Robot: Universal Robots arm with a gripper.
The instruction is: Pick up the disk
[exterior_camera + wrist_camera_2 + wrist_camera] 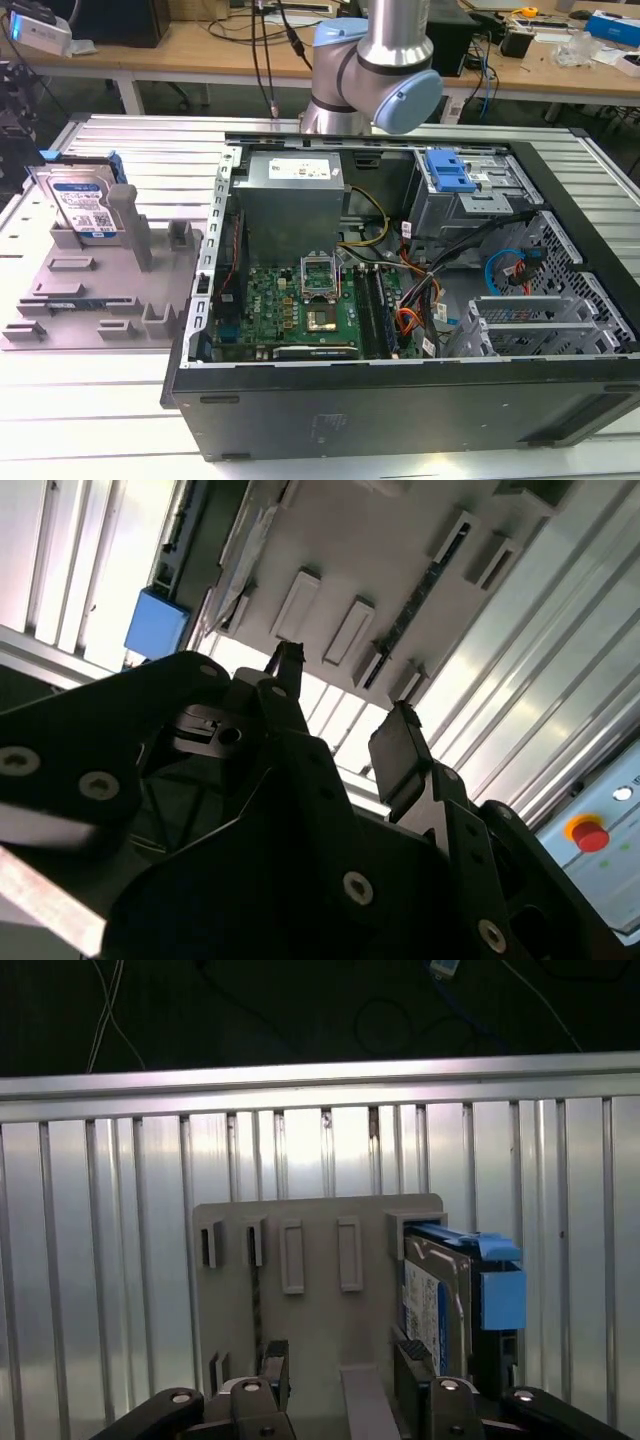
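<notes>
The disk [85, 208] stands on edge at the back of the grey fixture tray [90, 295], on the exterior view's left, its blue-and-white label facing forward. In the first wrist view the disk [445, 1305] with its blue side rail sits at one end of the tray [320, 1250]. My gripper [342, 1365] hovers over the tray's near part, beside the disk and apart from it. Its black fingers [275, 1360] stand open with nothing between them. The second wrist view shows the gripper [340, 715] open in front of the tray [400, 560].
An open computer case [400, 300] with motherboard, cables and a blue drive-bay bracket [448, 170] takes up the table's middle and right. The arm's body [375, 60] rises behind it. A red button [588, 835] sits beyond the slatted metal table [100, 1260].
</notes>
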